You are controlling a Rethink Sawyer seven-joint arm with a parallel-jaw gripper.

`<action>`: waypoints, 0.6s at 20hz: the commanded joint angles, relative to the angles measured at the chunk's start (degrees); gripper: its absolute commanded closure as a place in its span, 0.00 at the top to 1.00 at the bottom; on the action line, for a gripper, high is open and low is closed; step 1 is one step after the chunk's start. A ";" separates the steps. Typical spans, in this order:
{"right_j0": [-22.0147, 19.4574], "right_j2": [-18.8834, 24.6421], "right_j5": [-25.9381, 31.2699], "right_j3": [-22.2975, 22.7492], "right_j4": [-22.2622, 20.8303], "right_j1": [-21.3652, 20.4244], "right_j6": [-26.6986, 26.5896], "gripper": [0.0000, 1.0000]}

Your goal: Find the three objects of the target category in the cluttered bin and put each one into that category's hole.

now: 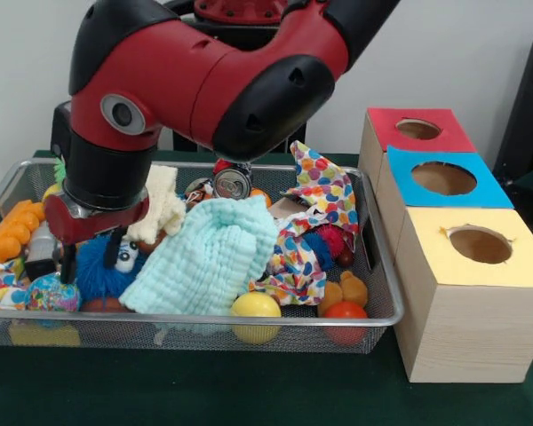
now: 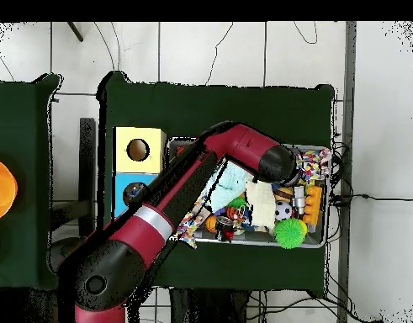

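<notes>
The silver wire mesh bin [image 1: 386, 266] is full of toys and cloths; it also shows in the overhead view [image 2: 325, 235]. My gripper [image 1: 87, 259] hangs below the red and black wrist, low in the bin's left end, just above a blue fuzzy toy [image 1: 102, 275]. It is open and holds nothing. In the overhead view the wrist [image 2: 281, 165] covers it. No clear plastic bottle with a blue label shows plainly; a pale crumpled thing [image 1: 41, 250] lies right of the gripper. A crushed metal can with a silver top [image 1: 232, 183] stands at the back.
Three wooden boxes with round holes stand right of the bin: red top [image 1: 417, 130], blue top [image 1: 444, 178], yellow top [image 1: 480, 244]. In the bin lie a mint cloth [image 1: 209, 257], a dotted cloth [image 1: 324, 191], a yellow ball [image 1: 256, 306] and orange toys [image 1: 13, 226].
</notes>
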 commanded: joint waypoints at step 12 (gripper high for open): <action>-0.33 3.02 -15.33 -4.95 0.03 2.38 10.65 1.00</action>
